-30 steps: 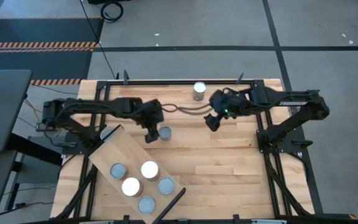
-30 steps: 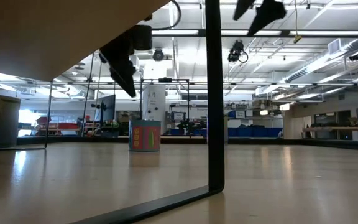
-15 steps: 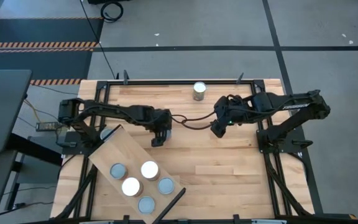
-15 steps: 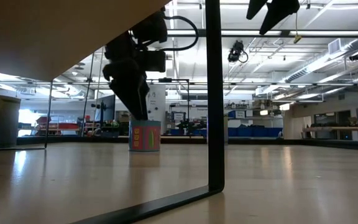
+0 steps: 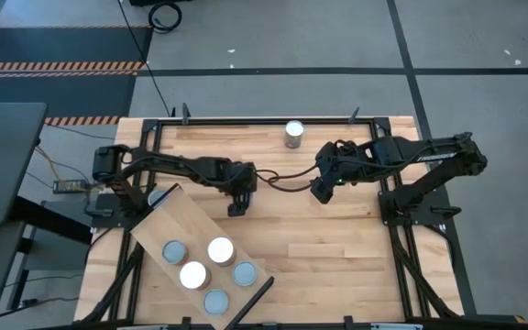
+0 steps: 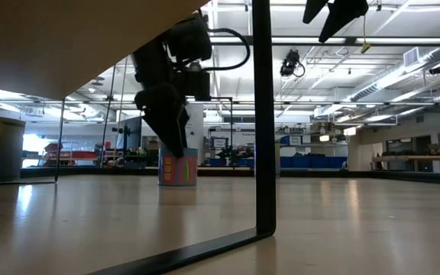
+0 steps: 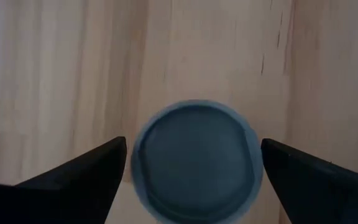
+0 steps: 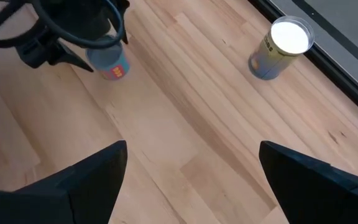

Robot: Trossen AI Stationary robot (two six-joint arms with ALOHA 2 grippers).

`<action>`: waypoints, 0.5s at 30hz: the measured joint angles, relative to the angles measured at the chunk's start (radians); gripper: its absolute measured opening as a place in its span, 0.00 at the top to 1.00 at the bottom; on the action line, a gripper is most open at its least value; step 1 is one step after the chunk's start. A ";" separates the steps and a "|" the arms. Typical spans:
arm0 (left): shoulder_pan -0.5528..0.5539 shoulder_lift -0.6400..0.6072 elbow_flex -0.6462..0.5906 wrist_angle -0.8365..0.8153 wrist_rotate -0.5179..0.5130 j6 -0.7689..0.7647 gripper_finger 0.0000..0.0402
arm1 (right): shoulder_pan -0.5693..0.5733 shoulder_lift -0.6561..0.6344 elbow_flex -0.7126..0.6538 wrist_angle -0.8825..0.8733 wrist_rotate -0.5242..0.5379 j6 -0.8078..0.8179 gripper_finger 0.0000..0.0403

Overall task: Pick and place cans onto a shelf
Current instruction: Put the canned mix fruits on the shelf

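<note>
My left hand (image 5: 237, 199) is down over the can with the pink label (image 6: 178, 166) near the middle of the tabletop (image 5: 337, 247), fingers spread wide on either side of it, not pressed to it. In the left wrist view its grey-blue top (image 7: 194, 162) sits right between my two fingers (image 7: 79, 177), with next to no gap on either side. In the low view the left hand (image 6: 170, 126) covers the can's upper edge, the can standing upright on the wood. From the right wrist view the same can (image 8: 109, 62) sits under the left hand's dark bulk.

My right hand (image 5: 320, 189) hangs above the tabletop well apart from the left, fingers wide, gripping nothing. Ahead of it, near the tabletop's far edge, stands a white-topped can with a yellow and blue label (image 8: 281, 47), upright and alone; the high view shows it (image 5: 293, 134) just beyond the right hand. The low view catches only the right hand's fingertips (image 6: 334, 15) at the upper edge.

The shelf (image 5: 177, 223) lies slanted just beside my left hand, toward the near-left corner. Five cans stand on it in a cluster at its near end: two bright white tops (image 5: 220, 249) (image 5: 192, 274) and three grey-blue tops (image 5: 174, 251) (image 5: 245, 273) (image 5: 215, 302). The shelf's far end is bare.
</note>
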 joint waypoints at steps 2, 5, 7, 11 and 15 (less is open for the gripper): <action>0.000 0.012 0.000 -0.002 0.013 0.000 0.06 | 0.000 0.000 0.000 0.000 -0.001 0.009 0.07; 0.000 0.029 0.000 -0.010 0.019 -0.005 0.06 | 0.000 0.000 0.000 0.001 -0.005 0.016 0.07; 0.003 0.036 0.000 -0.004 0.018 -0.006 0.06 | 0.000 0.000 0.000 0.003 -0.007 0.016 0.07; 0.004 0.046 -0.001 0.006 -0.003 -0.008 0.11 | 0.002 0.000 0.000 0.009 -0.009 0.016 0.07; 0.004 0.045 -0.002 0.011 -0.007 -0.027 0.22 | 0.003 0.001 0.000 0.018 -0.009 0.016 0.07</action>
